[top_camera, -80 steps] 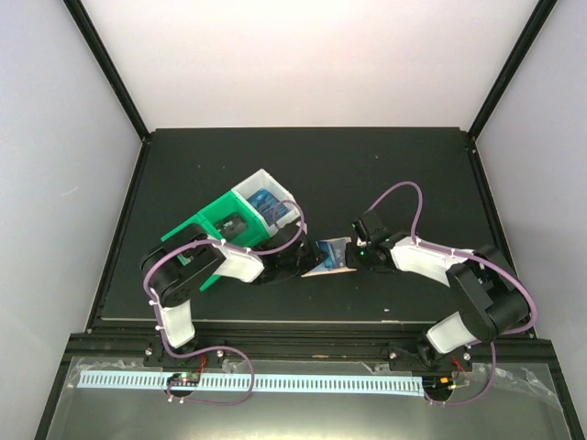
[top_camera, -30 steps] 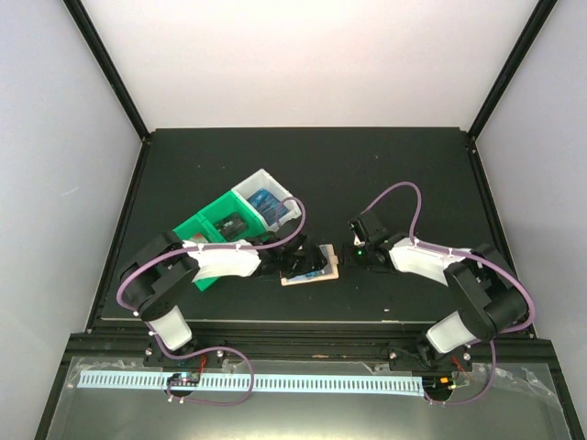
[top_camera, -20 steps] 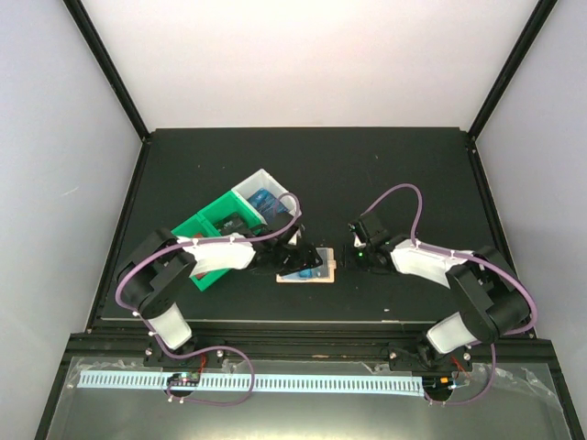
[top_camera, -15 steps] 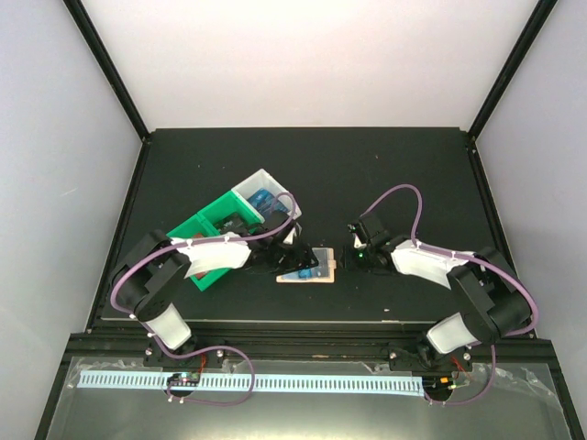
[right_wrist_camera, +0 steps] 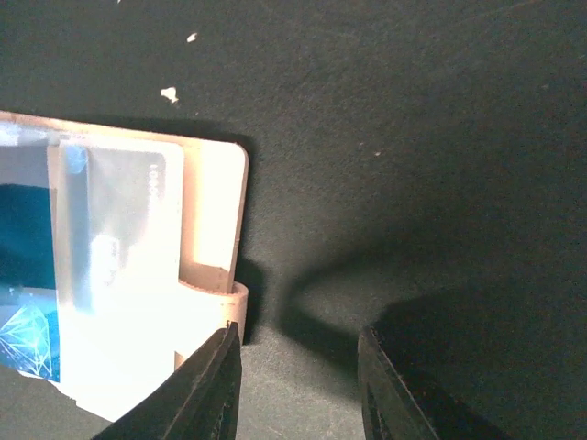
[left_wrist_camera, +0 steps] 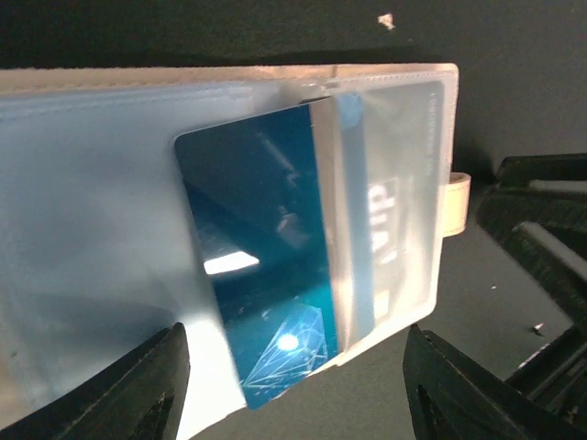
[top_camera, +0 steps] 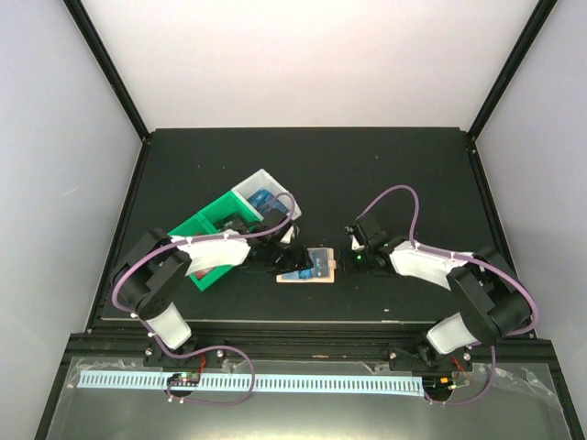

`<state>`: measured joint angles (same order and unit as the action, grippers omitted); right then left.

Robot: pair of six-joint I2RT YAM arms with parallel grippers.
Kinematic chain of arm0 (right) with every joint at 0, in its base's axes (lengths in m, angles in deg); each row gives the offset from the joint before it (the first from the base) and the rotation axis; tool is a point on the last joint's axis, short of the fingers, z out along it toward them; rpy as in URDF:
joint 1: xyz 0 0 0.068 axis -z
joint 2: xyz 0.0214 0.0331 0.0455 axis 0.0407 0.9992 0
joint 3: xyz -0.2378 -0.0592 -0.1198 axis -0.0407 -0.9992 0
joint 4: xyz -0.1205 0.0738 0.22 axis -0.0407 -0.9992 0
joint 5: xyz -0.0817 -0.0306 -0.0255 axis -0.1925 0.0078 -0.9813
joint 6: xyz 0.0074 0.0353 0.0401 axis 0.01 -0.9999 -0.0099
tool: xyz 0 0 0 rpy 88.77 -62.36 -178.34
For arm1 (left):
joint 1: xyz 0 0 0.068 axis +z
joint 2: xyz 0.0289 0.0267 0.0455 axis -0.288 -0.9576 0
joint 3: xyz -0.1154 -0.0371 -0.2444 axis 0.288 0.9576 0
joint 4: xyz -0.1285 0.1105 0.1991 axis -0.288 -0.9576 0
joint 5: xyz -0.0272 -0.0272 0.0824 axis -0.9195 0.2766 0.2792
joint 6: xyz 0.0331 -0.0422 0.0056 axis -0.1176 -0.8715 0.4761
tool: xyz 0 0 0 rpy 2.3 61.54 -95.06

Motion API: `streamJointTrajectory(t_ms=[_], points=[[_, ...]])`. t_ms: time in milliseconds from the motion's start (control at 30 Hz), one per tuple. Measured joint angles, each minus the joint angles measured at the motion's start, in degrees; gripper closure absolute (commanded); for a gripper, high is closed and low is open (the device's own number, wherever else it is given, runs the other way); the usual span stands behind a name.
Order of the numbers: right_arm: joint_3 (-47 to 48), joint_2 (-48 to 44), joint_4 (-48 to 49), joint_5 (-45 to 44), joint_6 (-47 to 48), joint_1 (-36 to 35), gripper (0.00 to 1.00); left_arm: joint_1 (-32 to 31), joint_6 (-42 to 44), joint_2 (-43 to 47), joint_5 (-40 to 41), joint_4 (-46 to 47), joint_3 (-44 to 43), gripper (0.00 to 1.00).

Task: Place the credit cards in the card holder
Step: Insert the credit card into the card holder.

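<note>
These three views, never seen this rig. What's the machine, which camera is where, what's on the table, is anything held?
Two small robot arms are bolted at the near table edge; the overhead view looks down on both. The other two views come from cameras on each wrist, their own dark fingers at the bottom.

On the black table lies the card holder, open and flat, with a blue card partly slid into a clear slot. Behind it sit a green bin and a white bin holding more cards.

The left gripper is open above the holder. The right gripper is open beside the holder's snap tab. Nothing is held.
</note>
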<state>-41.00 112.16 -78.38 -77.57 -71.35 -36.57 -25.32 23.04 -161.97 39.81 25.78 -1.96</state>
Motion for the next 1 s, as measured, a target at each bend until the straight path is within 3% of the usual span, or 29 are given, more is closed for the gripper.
streamJointTrajectory(t_ms=[667,1000], points=[[3.2,3.8,0.7,-0.2,0.8,-2.7,0.63,-0.9,1.3,-7.4,-7.3,7.4,-4.4,0.33],[0.4,1.0,2.3,0.0,0.1,-2.6,0.55,-1.1,1.3,-8.8,-8.7,9.3,-5.3,0.35]])
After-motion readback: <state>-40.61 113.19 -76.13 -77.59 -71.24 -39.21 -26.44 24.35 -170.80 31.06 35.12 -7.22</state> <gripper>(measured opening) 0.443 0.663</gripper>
